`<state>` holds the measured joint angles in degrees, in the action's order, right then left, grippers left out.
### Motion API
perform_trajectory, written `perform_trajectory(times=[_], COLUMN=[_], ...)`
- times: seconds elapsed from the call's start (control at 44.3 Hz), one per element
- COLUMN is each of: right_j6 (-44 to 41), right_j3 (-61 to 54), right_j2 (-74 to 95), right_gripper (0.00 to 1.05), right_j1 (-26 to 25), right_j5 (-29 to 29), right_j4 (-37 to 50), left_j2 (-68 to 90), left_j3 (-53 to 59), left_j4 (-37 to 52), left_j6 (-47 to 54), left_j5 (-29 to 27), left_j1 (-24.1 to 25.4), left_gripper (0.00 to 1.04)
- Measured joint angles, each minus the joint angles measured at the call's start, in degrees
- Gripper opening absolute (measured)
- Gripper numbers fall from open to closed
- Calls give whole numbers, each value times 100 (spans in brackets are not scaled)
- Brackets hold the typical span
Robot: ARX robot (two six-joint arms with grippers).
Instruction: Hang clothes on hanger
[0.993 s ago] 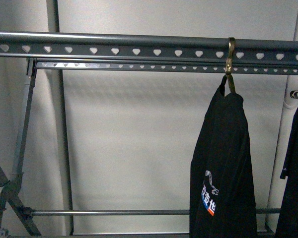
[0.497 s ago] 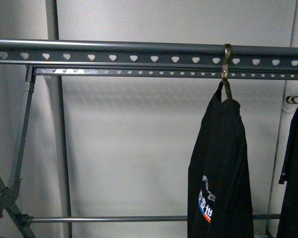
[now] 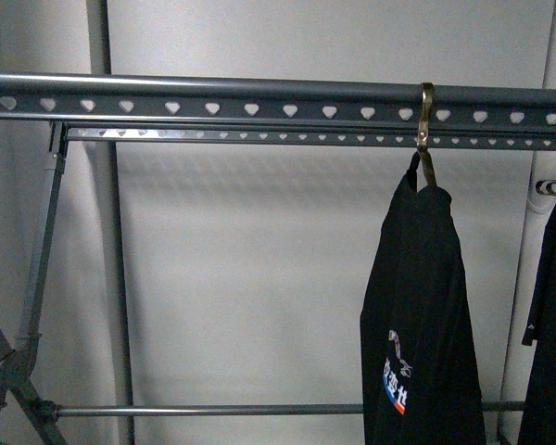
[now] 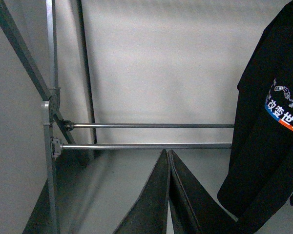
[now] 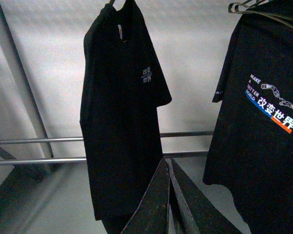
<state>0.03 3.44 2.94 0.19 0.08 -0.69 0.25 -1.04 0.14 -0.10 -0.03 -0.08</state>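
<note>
Black short-sleeved T-shirt (image 3: 417,306) hanging by a brass-coloured hook (image 3: 427,116) from the long grey metal rack rail (image 3: 213,97) punched with heart-shaped holes, right of centre. Soft, light, limp cotton by the look of it (likely to sag and fold wherever gripped); best taken at the shoulder or collar near the hook. Printed on the chest (image 5: 275,102): "MAKE A BETTER WORLD", a chain graphic, white characters on a blue-and-orange band. Second dark garment (image 5: 122,107) alongside, small white mark unreadable. Left gripper (image 4: 169,157) and right gripper (image 5: 166,163) both closed, empty, clear of the cloth.
</note>
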Motion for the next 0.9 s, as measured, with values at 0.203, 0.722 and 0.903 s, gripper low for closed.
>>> perform_trajectory(times=[0.203,0.722,0.903], right_j6=[0,-4,-4], right_j3=[-256,-308,-308], right_j2=[-245,-269,-269], right_gripper=[2,44,70], right_j1=[-2,-4,-4], right_j5=[-4,0,-2], right_j4=[48,48,48], left_j2=[-2,-2,-2], left_j3=[0,0,0], left_j4=[0,0,0], left_j6=[0,-2,-2], left_j5=[-2,0,-2], left_j1=[0,0,0], left_gripper=[4,61,88])
